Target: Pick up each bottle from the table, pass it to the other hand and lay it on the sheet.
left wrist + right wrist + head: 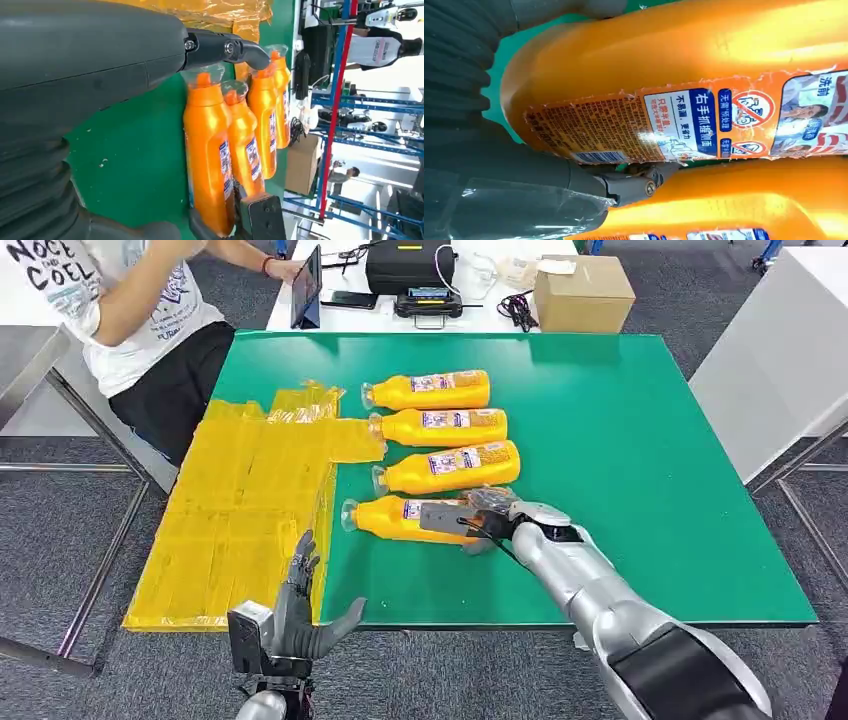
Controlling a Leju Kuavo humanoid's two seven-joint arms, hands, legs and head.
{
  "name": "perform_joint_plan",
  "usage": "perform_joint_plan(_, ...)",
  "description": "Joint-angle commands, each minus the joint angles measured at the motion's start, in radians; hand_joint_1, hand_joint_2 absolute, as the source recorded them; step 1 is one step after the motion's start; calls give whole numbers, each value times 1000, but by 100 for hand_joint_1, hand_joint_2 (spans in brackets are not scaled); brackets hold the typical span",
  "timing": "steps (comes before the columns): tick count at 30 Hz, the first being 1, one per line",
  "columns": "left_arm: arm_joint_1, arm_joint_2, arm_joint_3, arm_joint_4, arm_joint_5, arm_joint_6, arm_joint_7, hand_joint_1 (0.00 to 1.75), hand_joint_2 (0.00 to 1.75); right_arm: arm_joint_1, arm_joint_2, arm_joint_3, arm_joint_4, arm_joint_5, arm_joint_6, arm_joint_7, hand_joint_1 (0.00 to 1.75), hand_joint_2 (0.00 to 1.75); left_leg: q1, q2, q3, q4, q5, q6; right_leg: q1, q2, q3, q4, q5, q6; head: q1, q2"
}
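Lower centre of the head view, we find the nearest bottle [400, 518] lying on the green table [650, 490], the right hand [490, 520] wrapped around its base, apparently for lifting. The left hand [300, 615] waits empty, fingers spread, beside the yellow sheet [240, 510], presumably for the handover.

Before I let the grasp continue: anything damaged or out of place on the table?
Two things: the paper label on the nearest orange plastic bottle is torn and ragged along its edges, and the yellow plastic sheet lies crumpled at its far end, short of the green table edge.
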Motion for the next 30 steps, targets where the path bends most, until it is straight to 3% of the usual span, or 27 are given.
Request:
perform_joint_plan(1, -17, 3, 12, 35, 13, 4, 2, 0, 175, 7, -47, 104, -31, -58, -98, 11, 175, 175, 1, 0, 3, -1, -1, -1, 1, -1, 3, -1, -1, -1, 0, 0)
perform_joint_plan(9, -7, 5, 6, 17, 18, 8, 7, 0, 175, 114, -50, 24, -160, -126, -245, -23, 175, 175, 1, 0, 3, -1, -2, -1, 1, 0, 4, -1, -1, -2, 0, 0)
perform_joint_plan(11, -2, 7, 5, 8, 18, 11, 8, 0, 175, 176, -47, -44, -263, -169, -306, -78, 175, 175, 1, 0, 4, 0, -2, -2, 1, 0, 4, -1, -2, -2, 0, 0)
perform_joint_plan(15, 16, 9, 3, -11, 28, 33, -4, 0, 175, 365, 9, -247, -632, -262, -478, -247, 175, 175, 1, 1, 3, 0, -2, -2, 2, 0, 3, -1, -2, -2, 0, 0)
perform_joint_plan(17, 17, 10, -3, -10, 30, 37, -7, 0, 175, 389, 7, -256, -699, -249, -462, -219, 175, 175, 2, 1, 3, 1, -3, -2, 2, 1, 3, 1, -3, -3, 0, 0)
perform_joint_plan(23, 15, 11, -5, -7, 32, 38, -8, 0, 175, 384, 9, -266, -683, -249, -459, -219, 175, 175, 0, -1, 0, 0, -1, -1, 0, -1, 0, 0, -1, -1, 0, 0)
perform_joint_plan(26, 17, 12, -10, -6, 49, 50, -17, 0, 175, 435, 57, -358, -779, -322, -539, -344, 175, 175, 0, 1, 0, -1, -1, -1, 0, 0, 0, 0, -1, -1, 0, 0)
perform_joint_plan(30, 27, 6, -2, -15, 61, 113, -49, 0, 175, 540, 68, -421, -975, -308, -632, -374, 175, 175, 0, -3, 1, 0, -2, -2, 1, -3, 2, 1, -3, -3, 0, 0)
